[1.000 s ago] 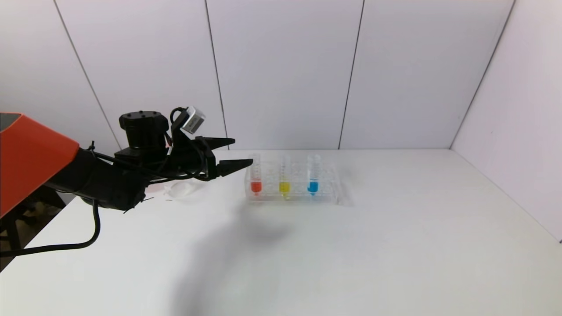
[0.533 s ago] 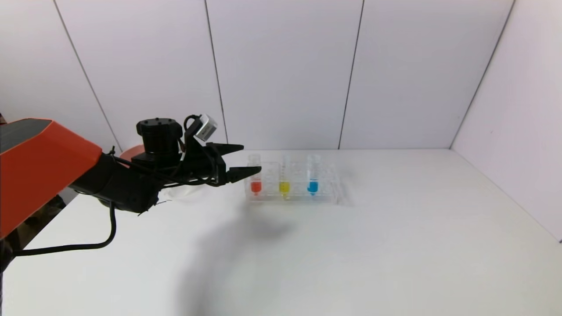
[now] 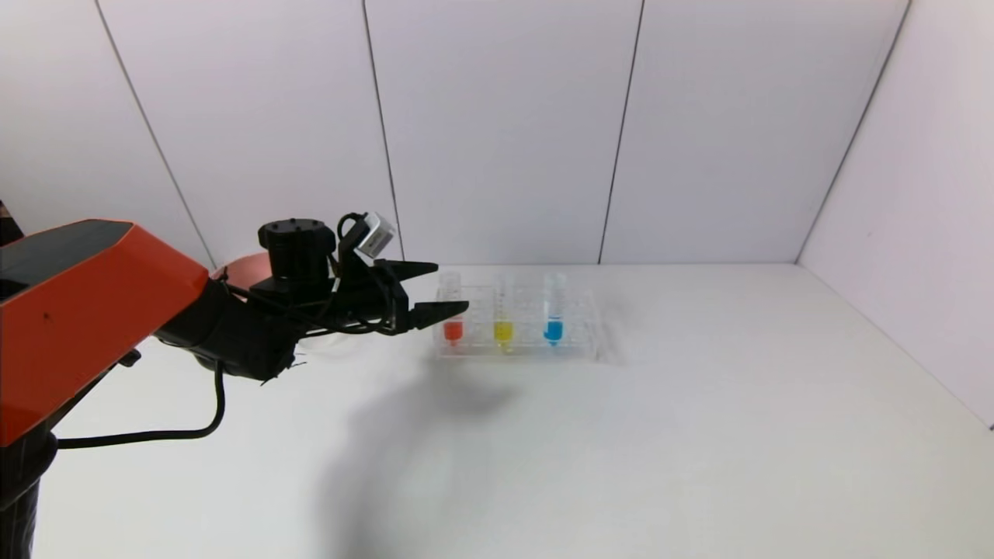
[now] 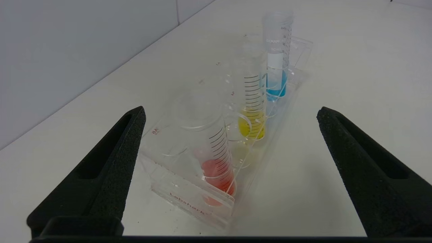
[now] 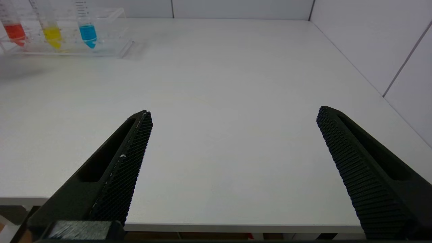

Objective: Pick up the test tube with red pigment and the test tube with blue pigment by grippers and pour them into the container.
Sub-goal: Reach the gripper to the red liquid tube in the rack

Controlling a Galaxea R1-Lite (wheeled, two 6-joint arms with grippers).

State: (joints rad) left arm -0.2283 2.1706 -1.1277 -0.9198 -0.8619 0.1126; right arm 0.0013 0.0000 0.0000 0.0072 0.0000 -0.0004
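Trouble ahead: wide-open left gripper beside the test tube with red pigment could bump the rack and tip 3 tubes.

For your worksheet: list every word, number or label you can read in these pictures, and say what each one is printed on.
"Labshark" (last letters unsure): red print on the end wall of the clear tube rack.
"50mL", under a brand line too blurred to read: on the test tube with blue pigment.
Small red mark, perhaps "24": on the rack's top plate; unsure.
Graduation numbers on the test tube with red pigment and the yellow-liquid tube: too small to read.
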